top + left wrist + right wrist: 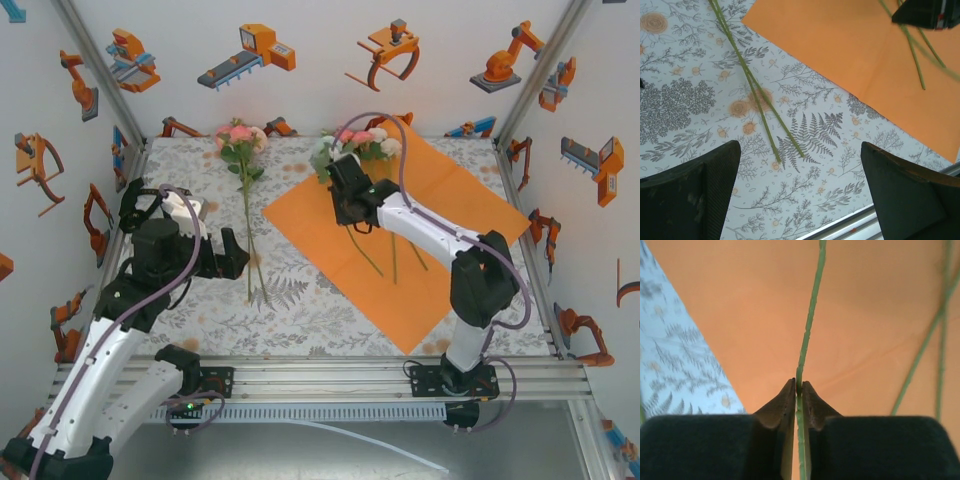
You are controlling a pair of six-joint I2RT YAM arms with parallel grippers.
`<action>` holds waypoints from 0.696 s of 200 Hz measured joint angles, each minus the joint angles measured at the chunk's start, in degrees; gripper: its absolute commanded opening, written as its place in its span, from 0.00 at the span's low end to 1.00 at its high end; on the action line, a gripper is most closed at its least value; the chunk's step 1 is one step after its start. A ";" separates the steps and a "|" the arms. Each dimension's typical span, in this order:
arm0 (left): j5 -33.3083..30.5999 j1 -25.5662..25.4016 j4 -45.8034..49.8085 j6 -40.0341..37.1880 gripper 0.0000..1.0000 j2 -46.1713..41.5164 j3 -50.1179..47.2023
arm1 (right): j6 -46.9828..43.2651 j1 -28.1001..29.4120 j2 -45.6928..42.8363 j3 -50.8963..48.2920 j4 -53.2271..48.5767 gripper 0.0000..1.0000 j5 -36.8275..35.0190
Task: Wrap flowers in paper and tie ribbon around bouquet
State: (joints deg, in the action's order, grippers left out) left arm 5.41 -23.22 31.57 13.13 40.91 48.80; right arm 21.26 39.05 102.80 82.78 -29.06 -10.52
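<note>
Flowers (362, 140) look light, their thin stems springy, best pinched mid-stem; right gripper (799, 384) nips 1 stem, left gripper (800, 157) gapes empty.

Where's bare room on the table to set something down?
Free: tablecloth between the two loose stems and the paper's near-left edge, down to the rail; also the paper's near corner. Crowded: the paper's far end, with the flower bunch and right gripper; the left side, under the open left gripper.

paper (440, 200) flat on tablecloth (300, 300) | flowers (362, 143) lying across it | right gripper (348, 200), jaws at stems
</note>
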 measured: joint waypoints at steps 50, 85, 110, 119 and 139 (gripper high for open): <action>1.57 -0.13 -1.40 0.81 0.97 2.64 -0.20 | 1.40 0.66 2.99 -2.82 -0.15 0.39 0.20; 5.68 -0.70 -2.36 0.79 0.98 3.21 -0.20 | 1.44 -0.35 6.99 -2.08 0.92 0.39 0.33; 10.36 -2.43 -3.08 0.39 0.99 5.14 -0.20 | 1.44 -1.66 10.99 -2.03 2.16 0.38 1.75; 11.56 -3.43 -3.30 0.11 0.99 5.81 -0.20 | 1.51 -2.08 11.93 -2.03 2.49 0.37 2.16; 13.79 -5.79 -3.85 -0.70 0.99 6.84 -0.20 | 2.14 -2.64 12.76 -2.03 3.17 0.33 3.39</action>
State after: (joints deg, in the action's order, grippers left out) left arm 19.20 -29.02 27.73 12.43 47.75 48.60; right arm 23.40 36.40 115.57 80.75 -25.89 -7.14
